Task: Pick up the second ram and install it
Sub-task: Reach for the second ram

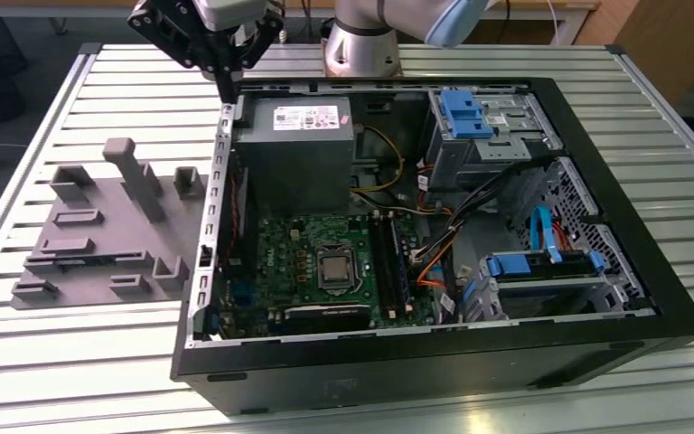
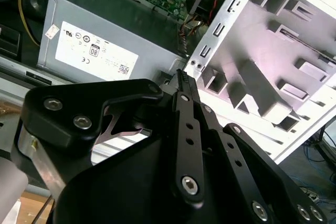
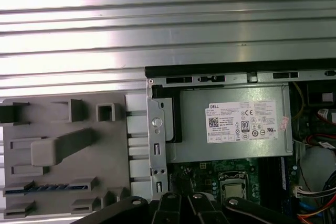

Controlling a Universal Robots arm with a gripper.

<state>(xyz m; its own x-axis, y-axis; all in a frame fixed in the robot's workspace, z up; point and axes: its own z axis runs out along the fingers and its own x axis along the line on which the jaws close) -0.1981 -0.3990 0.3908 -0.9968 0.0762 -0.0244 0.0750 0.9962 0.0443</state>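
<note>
Black tapered gripper (image 1: 224, 87) by boxy metal case (image 1: 468, 357)

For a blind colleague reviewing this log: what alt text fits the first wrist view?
The second ram lies in a slot of the grey holder tray on a slatted metal table, beside an open computer case showing its power supply.

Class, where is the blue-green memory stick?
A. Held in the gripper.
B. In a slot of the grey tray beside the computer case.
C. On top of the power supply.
B: in the first wrist view the memory stick sits in a slot of the grey tray, outside the computer case.
</note>
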